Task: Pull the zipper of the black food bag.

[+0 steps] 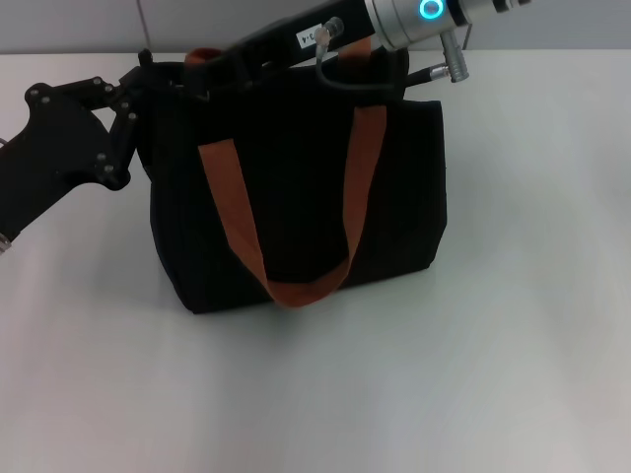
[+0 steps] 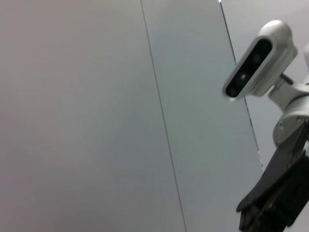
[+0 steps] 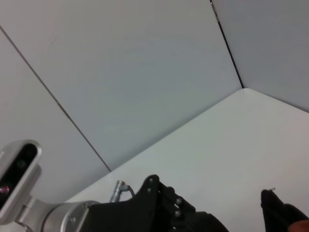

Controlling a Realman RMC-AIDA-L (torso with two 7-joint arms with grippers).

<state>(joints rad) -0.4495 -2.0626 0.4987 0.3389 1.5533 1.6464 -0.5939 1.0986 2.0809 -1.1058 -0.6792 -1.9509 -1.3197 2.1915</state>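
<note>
The black food bag [image 1: 296, 197] stands upright in the middle of the white table, with one brown-orange strap handle [image 1: 232, 212] hanging down its front. The zipper pull is hidden along the bag's top edge under the arms. My left gripper [image 1: 148, 84] is at the bag's top left corner, against the fabric. My right arm [image 1: 325, 34] reaches in from the upper right across the bag's top, and the right gripper [image 1: 202, 84] is at the top edge near the left end, close to the left gripper. A dark corner of the bag [image 3: 282, 215] shows in the right wrist view.
The white table [image 1: 394, 394] spreads in front of and to the right of the bag. A grey panelled wall [image 2: 96, 96] stands behind it. The right arm's wrist camera [image 2: 260, 60] shows in the left wrist view, and the left arm's camera [image 3: 17, 169] in the right wrist view.
</note>
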